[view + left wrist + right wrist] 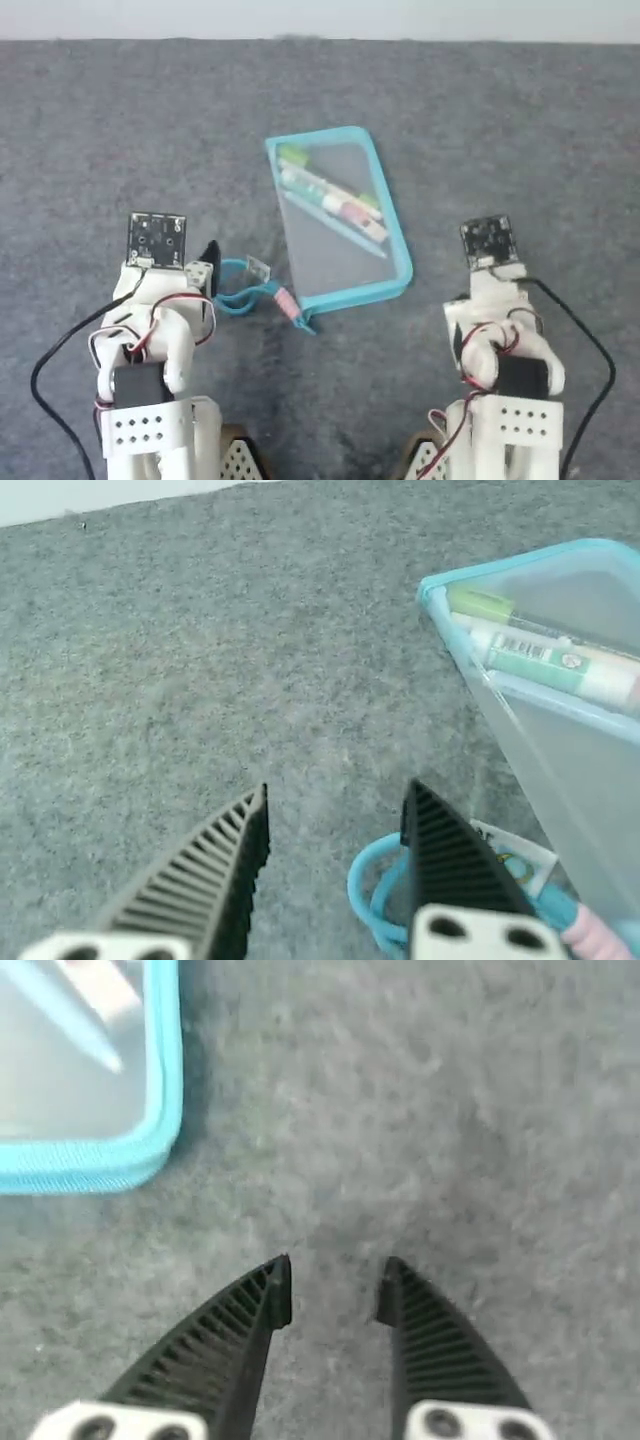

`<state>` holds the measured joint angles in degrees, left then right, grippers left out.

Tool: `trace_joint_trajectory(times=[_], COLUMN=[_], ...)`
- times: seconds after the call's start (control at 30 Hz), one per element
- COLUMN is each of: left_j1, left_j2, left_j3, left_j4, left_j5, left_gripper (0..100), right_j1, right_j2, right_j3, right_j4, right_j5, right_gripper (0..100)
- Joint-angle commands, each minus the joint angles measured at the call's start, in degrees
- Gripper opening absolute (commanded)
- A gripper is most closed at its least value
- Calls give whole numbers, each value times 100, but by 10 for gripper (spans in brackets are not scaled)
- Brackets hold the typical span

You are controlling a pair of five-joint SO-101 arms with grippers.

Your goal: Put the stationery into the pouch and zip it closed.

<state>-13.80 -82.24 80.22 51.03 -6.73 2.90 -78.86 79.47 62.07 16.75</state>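
A clear pouch with a light blue zip border lies in the middle of the grey mat, with pens and markers inside it. A blue strap loop and a pink tag trail from its near corner. My left gripper stands open just left of the pouch, one finger over the strap loop, holding nothing. My right gripper is open over bare mat, right of the pouch's near corner.
The grey mat covers the table up to a white wall at the back. Both arm bases stand at the near edge, with cables looping beside them.
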Motion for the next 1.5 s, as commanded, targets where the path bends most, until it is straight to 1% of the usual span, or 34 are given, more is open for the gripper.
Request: trace_joint_trajectory(times=[0.0,0.07,0.1,0.13,0.17,0.2,0.23,0.27,0.33,0.37,0.4,0.43,0.47,0.5,0.57,0.6,0.63,0.67,0.7,0.73,0.77,0.83,1.03,1.3,1.47], left_j1=[0,9,9,9,9,-26,-35,-26,0,0,-9,-9,-18,-26,-18,-18,0,9,0,-18,-9,-18,9,-26,-26], left_j2=[62,62,62,62,62,62,62,62,62,62,62,62,62,62,62,62,62,62,62,62,62,62,62,62,62], left_j3=[119,242,374,488,593,664,725,769,796,796,796,796,796,796,813,848,875,927,1015,1095,1156,1253,1675,1675,1675], left_j4=[-18,-18,18,70,44,-53,-114,-141,-167,-149,-141,-149,-176,-167,-149,-185,-185,-167,-167,-193,-264,-431,-1143,-1073,-1029], left_j5=[26,26,-9,-114,-176,-193,-220,-264,-281,-281,-299,-308,-281,-273,-281,-290,-299,-299,-316,-316,-316,-299,-273,-299,-308], left_gripper=[153,285,298,240,118,0,29,86,141,157,151,110,39,0,47,62,79,96,95,47,0,39,43,43,43], right_j1=[40,57,75,40,31,31,22,22,22,22,22,22,-4,-22,-40,-13,13,13,-31,-48,-75,-101,-57,-57,-75], right_j2=[-470,-769,-910,-1068,-1218,-1393,-1560,-1736,-2053,-2220,-2378,-2510,-2563,-2545,-2492,-2492,-2492,-2492,-2492,-2492,-2492,-2492,-2448,-2431,-2492], right_j3=[457,651,703,747,774,791,818,897,1108,1178,1231,1257,1257,1284,1486,1618,1697,1697,1670,1662,1670,1697,1697,1697,1697], right_j4=[-224,-145,-22,48,66,57,119,154,295,426,497,505,514,514,470,426,418,426,391,391,426,435,453,488,1314], right_j5=[-62,-273,-316,-316,-343,-299,-299,-299,-290,-255,-255,-246,-246,-290,-299,-299,-255,-255,-246,-193,-141,-97,-62,-62,-62], right_gripper=[127,220,208,147,60,0,20,75,147,128,64,0,13,61,142,163,151,98,16,0,37,42,34,30,31])
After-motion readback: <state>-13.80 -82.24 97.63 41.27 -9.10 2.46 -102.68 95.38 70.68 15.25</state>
